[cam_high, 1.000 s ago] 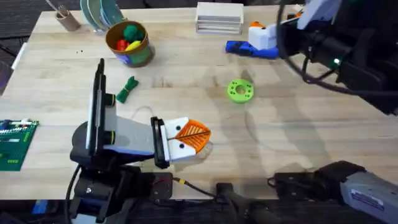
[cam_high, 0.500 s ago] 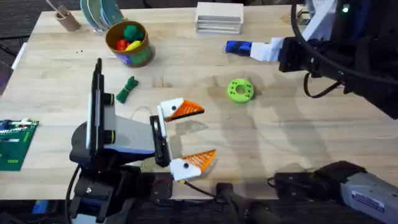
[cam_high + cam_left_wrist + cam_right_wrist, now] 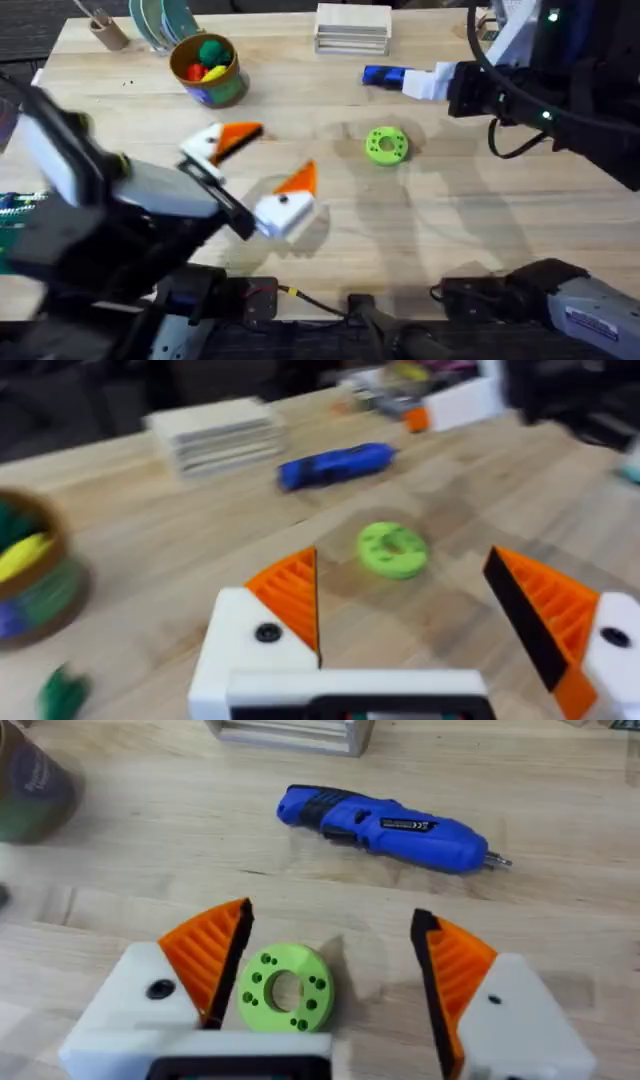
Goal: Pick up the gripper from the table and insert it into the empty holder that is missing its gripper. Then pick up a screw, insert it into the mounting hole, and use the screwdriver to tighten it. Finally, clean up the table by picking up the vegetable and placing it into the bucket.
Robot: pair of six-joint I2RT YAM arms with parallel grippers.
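Observation:
My left gripper (image 3: 280, 152) hangs open above the table's left middle, its white fingers tipped with orange ribbed pads (image 3: 292, 595). It holds nothing. The dark-green vegetable (image 3: 60, 690) lies on the wood close below it, and the bucket (image 3: 225, 92) with toys inside stands behind. My right gripper (image 3: 332, 912) is open and empty too, and it hovers at the back right (image 3: 430, 80). The blue screwdriver (image 3: 385, 75) lies flat just beyond it (image 3: 385, 825). The loose gripper, the holder and the screw are out of view.
A bright-green disc with holes (image 3: 386, 145) lies mid-table, seen between my right fingers (image 3: 283, 992). A white stack (image 3: 352, 27) sits at the back edge. A brown cup (image 3: 105, 30) stands at the back left. A green circuit board (image 3: 15, 215) lies at the left edge.
My left gripper opened from shut, then rose and swung towards the back left, over the vegetable. The right gripper shifted slightly a second ago and has held still since.

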